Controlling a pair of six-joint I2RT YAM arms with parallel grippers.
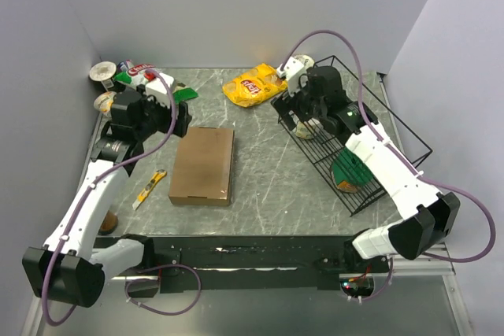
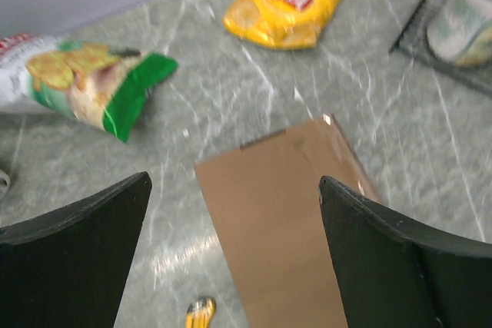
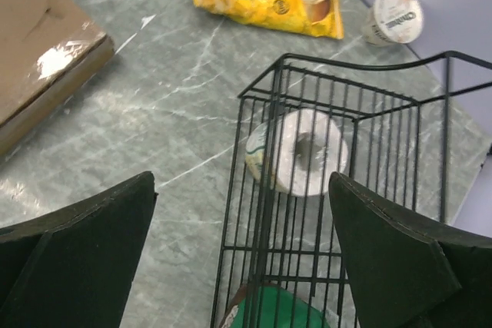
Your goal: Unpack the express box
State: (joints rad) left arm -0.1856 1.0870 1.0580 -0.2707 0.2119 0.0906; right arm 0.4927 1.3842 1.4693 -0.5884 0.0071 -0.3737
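The express box (image 1: 204, 164) is a flat brown cardboard mailer lying closed on the marble table, left of centre. It also shows in the left wrist view (image 2: 284, 213) and at the top left of the right wrist view (image 3: 38, 51). My left gripper (image 1: 150, 116) is open and empty, raised to the far left of the box; in its wrist view (image 2: 234, 255) the box's far end lies below the jaws. My right gripper (image 1: 303, 104) is open and empty above the far end of the black wire basket (image 1: 354, 139), seen also from its wrist (image 3: 242, 259).
A yellow chip bag (image 1: 253, 85) lies at the back centre. A green and white snack bag (image 1: 150, 76) and cups (image 1: 105, 72) sit at the back left. A yellow utility knife (image 1: 150, 188) lies left of the box. The basket (image 3: 346, 190) holds a white roll (image 3: 304, 151) and a green packet (image 1: 350, 171).
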